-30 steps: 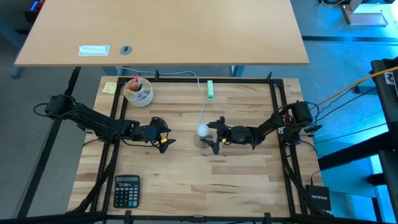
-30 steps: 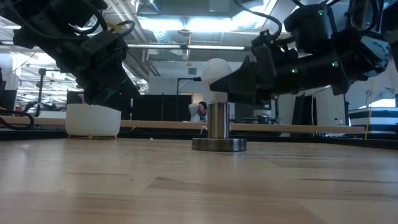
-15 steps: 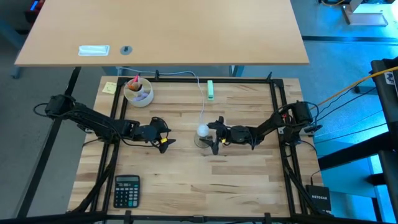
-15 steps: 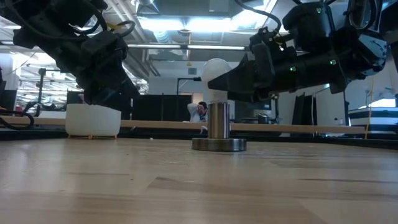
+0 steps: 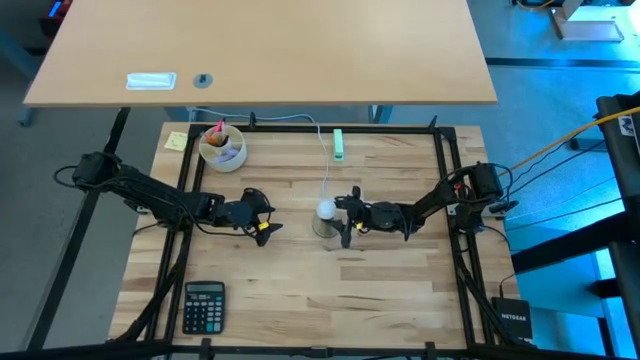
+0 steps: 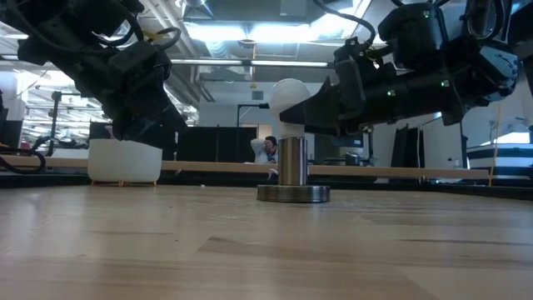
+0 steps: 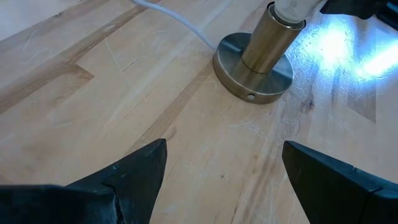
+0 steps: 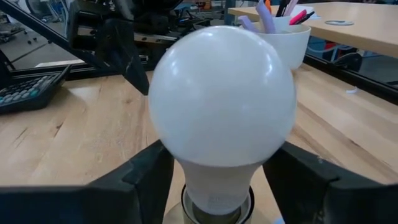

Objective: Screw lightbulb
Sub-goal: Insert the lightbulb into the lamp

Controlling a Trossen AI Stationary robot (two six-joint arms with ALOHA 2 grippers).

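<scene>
Lightbulb (image 8: pixel 222 102) upright in socket base (image 7: pixel 254 58) at table (image 5: pixel 300 290) centre, long axis vertical, screw end down. Right gripper (image 8: pixel 214 171) level with bulb neck, one finger each side, fingers (image 8: pixel 138 176) apart, close to neck; contact cannot tell. Left gripper (image 7: pixel 221 171) well apart, fingers spread, empty, aimed at base. Right arm nearer; turn goes about vertical axis.
</scene>
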